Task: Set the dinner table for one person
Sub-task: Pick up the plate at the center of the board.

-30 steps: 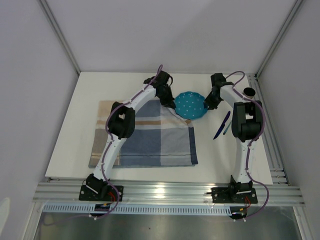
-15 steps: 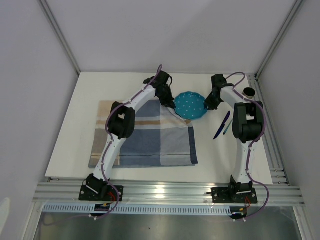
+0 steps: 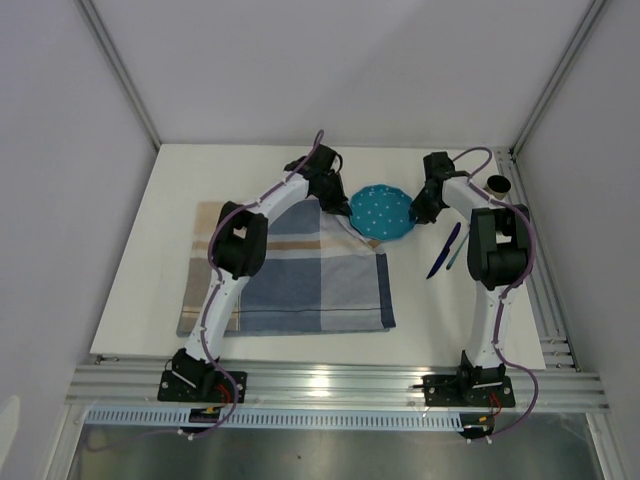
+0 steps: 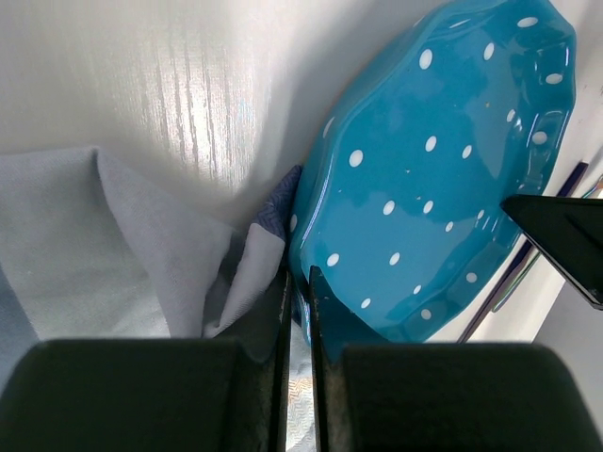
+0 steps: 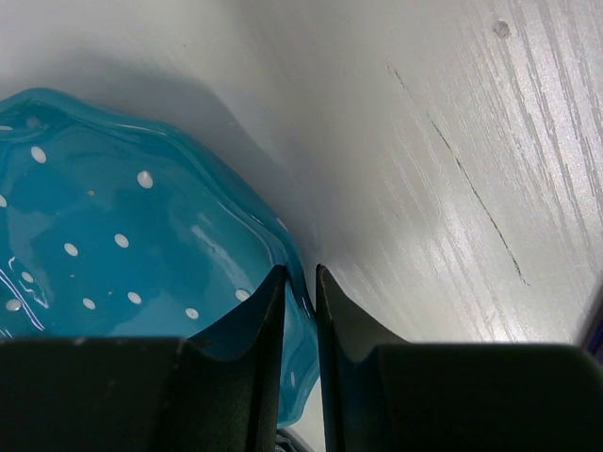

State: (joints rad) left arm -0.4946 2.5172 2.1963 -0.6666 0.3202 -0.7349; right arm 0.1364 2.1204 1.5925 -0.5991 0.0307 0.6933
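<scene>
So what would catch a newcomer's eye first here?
The teal white-dotted plate at the far middle of the table, with the left end effector and right end effector each pinching its rim from opposite sides. Next, the checked placemat beside it, one corner bunched up against the plate.

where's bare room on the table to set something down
Bare table left of the placemat, and near right between placemat and right arm. Crowded far middle and right: plate, left tool, right tool, cutlery.

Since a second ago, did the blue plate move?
No. Seen from above, the plate still overlaps the same far right corner of the checked cloth.
</scene>
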